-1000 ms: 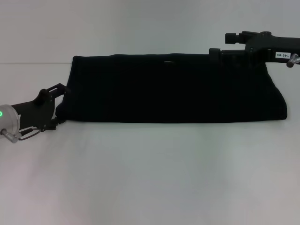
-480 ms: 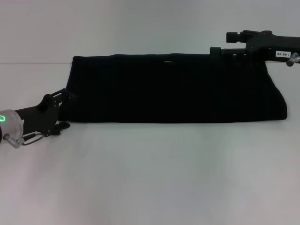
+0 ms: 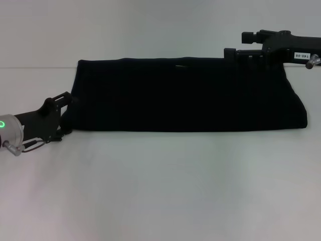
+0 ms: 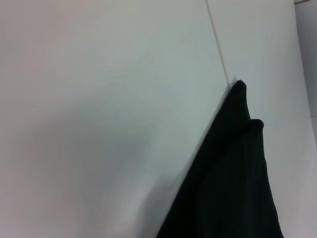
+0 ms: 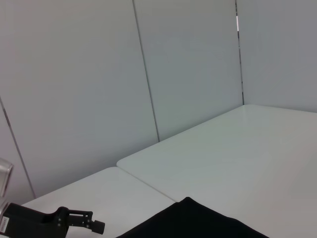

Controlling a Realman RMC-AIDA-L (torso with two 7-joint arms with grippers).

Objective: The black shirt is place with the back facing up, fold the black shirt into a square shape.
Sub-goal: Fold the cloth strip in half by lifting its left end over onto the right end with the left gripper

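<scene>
I see my left gripper [image 3: 66, 108] at 9 o'clock, touching the black shirt [image 3: 188, 95], grip unclear | right gripper [image 3: 229, 53] at 2 o'clock, grip unclear | shirt a long band mid-table [image 3: 160, 191], so ends likely fold next.

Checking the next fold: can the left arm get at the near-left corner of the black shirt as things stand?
Probably yes. The left gripper sits at the left end of the black shirt, right by that corner, with only bare white table around it. The right gripper is at the far edge, out of the way.
</scene>
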